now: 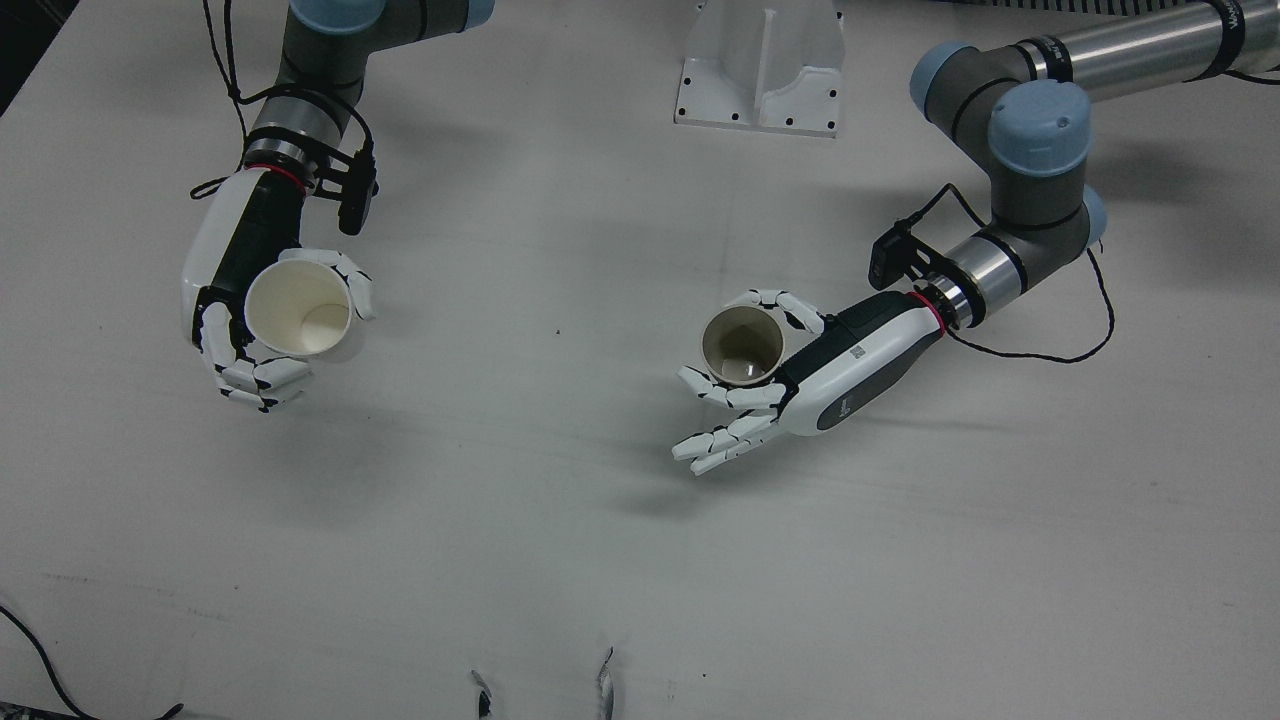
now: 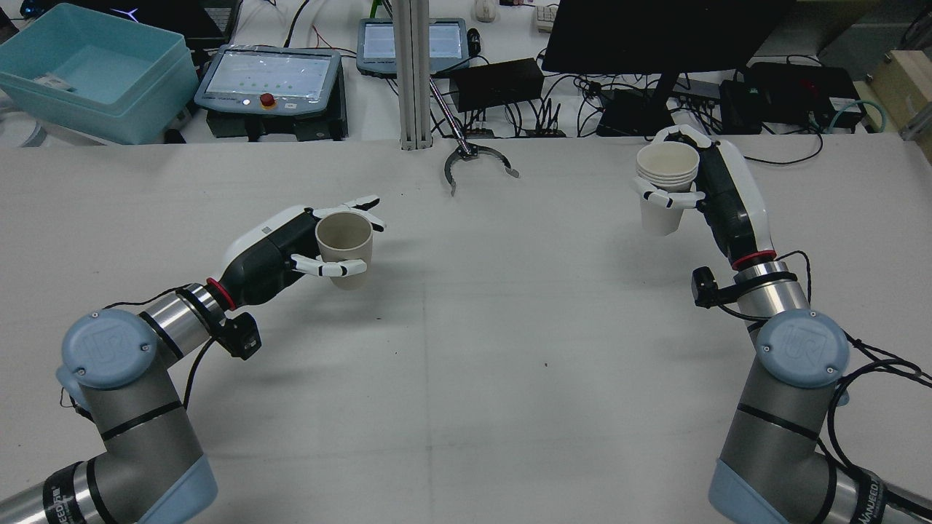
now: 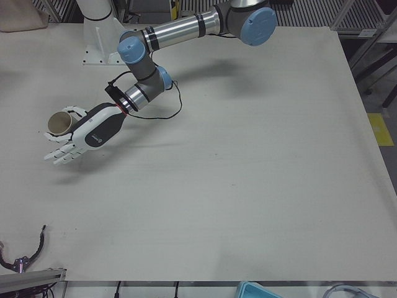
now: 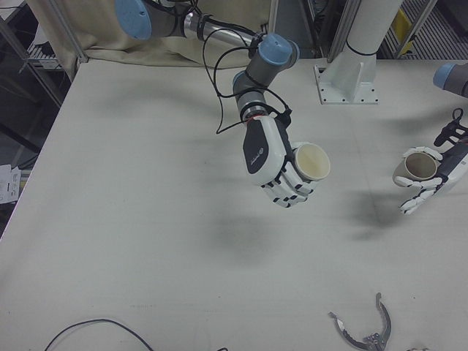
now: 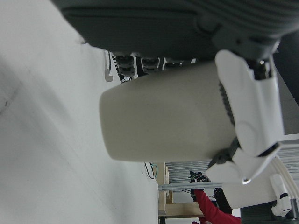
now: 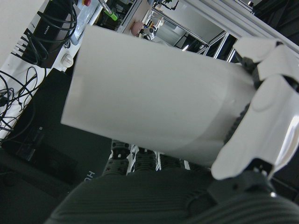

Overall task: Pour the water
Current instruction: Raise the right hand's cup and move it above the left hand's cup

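My left hand [image 1: 820,385] is shut on a tan paper cup [image 1: 742,345] and holds it upright, mouth up, a little above the table. The same left hand [image 2: 273,255] and tan cup [image 2: 344,244] show in the rear view, and the tan cup fills the left hand view [image 5: 168,116]. My right hand [image 1: 235,300] is shut on a stack of white paper cups [image 1: 300,310], raised above the table and leaning slightly. In the rear view the right hand [image 2: 728,200] grips the white stack [image 2: 666,185] far from the tan cup. Whether either cup holds water I cannot tell.
A white arm mount [image 1: 760,70] stands at the table's robot side. A grey claw-shaped tool [image 2: 473,160] lies near the operators' edge. Beyond that edge are a teal bin [image 2: 95,73], pendants, a monitor and cables. Bare tabletop [image 1: 560,450] lies between the hands.
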### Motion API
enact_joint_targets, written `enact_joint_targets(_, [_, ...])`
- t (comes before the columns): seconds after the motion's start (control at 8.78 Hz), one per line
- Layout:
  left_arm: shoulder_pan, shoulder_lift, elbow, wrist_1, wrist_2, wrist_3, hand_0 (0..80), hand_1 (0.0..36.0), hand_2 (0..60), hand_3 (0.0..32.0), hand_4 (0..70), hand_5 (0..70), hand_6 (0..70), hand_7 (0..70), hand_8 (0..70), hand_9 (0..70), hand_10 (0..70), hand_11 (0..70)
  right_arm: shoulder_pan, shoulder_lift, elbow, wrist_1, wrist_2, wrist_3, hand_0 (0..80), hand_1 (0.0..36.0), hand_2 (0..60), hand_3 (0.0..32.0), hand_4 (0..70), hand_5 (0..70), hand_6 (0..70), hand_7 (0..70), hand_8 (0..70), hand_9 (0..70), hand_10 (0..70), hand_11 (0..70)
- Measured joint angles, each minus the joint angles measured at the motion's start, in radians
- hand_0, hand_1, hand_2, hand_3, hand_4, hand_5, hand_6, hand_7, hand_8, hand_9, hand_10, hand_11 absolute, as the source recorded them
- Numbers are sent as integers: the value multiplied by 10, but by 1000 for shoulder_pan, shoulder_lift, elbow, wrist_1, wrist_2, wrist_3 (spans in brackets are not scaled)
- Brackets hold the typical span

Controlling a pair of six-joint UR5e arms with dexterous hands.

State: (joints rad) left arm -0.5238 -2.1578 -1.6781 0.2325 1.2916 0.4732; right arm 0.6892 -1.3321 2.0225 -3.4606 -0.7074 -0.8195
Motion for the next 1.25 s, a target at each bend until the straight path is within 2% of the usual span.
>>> enact_joint_targets(0.11, [6, -9, -1, 7, 0, 6, 390, 360, 600, 0, 372, 244, 68, 116, 39, 65, 48, 85, 12, 16, 72, 0, -55, -140, 492, 360, 600, 0, 170, 700, 520, 692, 490, 669, 383, 557])
enact_joint_targets(0.34, [10, -19, -4, 17, 0, 9, 395, 360, 600, 0, 374, 250, 68, 117, 38, 65, 48, 85, 22, 46, 201, -5, -143, -415, 487, 360, 600, 0, 201, 700, 551, 700, 497, 681, 393, 568])
enact_joint_targets(0.57, [23, -27, -14, 29, 0, 10, 392, 360, 600, 0, 370, 248, 65, 112, 37, 63, 48, 84, 21, 92, 248, -83, -215, -603, 508, 360, 600, 0, 226, 700, 563, 700, 487, 666, 378, 552])
enact_joint_targets(0.8, [37, -30, -18, 34, 0, 12, 391, 360, 600, 0, 371, 251, 67, 115, 38, 65, 48, 84, 20, 171, 210, -204, -269, -686, 523, 360, 600, 0, 229, 700, 550, 700, 462, 630, 357, 528])
enact_joint_targets(0.91, [48, -35, -18, 34, 0, 18, 394, 360, 600, 0, 370, 250, 67, 115, 37, 65, 48, 85, 16, 213, 165, -232, -281, -702, 532, 360, 600, 0, 228, 700, 550, 700, 459, 625, 354, 524])
enact_joint_targets(1.25, [60, -48, -17, 36, 0, 33, 392, 360, 600, 0, 368, 245, 65, 111, 37, 63, 49, 86, -32, 330, 37, -252, -334, -711, 543, 360, 600, 0, 231, 700, 551, 700, 458, 622, 345, 514])
